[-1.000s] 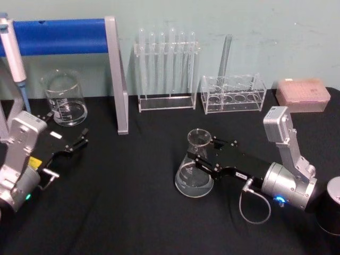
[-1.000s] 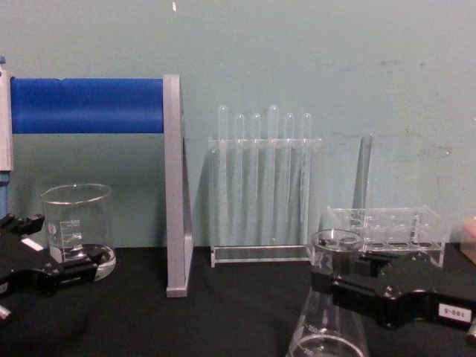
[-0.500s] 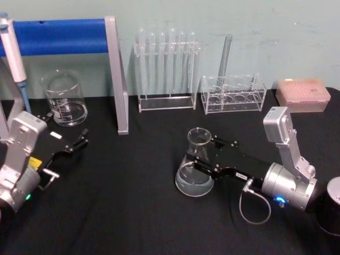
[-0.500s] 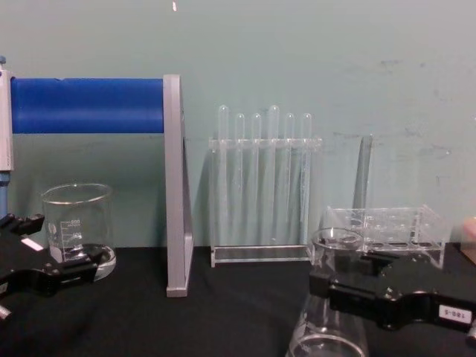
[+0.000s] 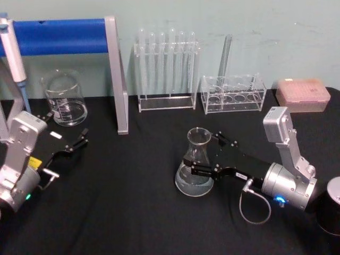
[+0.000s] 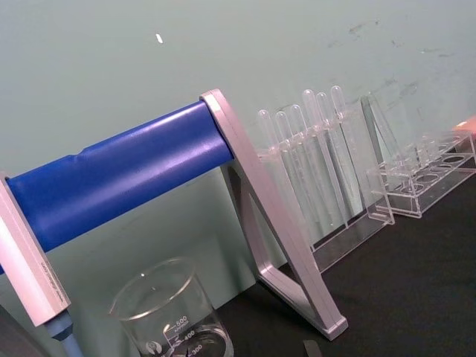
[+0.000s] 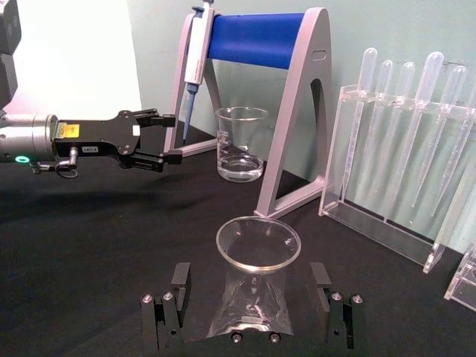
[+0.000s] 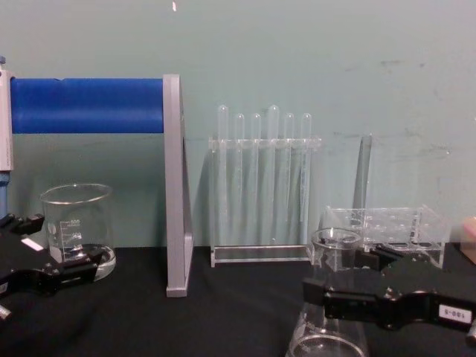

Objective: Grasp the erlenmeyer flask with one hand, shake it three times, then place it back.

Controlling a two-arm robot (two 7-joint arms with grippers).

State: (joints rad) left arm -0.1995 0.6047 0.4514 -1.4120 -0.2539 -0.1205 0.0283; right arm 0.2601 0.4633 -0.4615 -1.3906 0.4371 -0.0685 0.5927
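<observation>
While the erlenmeyer flask (image 5: 194,169) stands upright on the black counter (image 5: 133,212), right of centre and in front of the racks, the right gripper (image 5: 204,154) sits around its neck with the fingers spread wide. In the right wrist view the two fingers (image 7: 178,286) stand clear of the glass on either side, the round rim of the flask (image 7: 258,243) between them. From the chest view the flask (image 8: 329,305) shows its narrow neck and flaring shoulders, with one black finger (image 8: 349,305) crossing in front of it.

Behind it, against the wall, a clear rack holding tall test tubes (image 5: 166,69) stands beside a lower clear rack (image 5: 234,94) with one tube in it; a pink box (image 5: 303,94) lies further to the right. To the left, a pipette stand (image 5: 114,69) with a blue bar rises from the counter, and a glass beaker (image 5: 65,98) sits beneath the bar.

The left gripper (image 5: 79,141) rests low at the left of the counter, near the beaker, its fingers parted and empty.
</observation>
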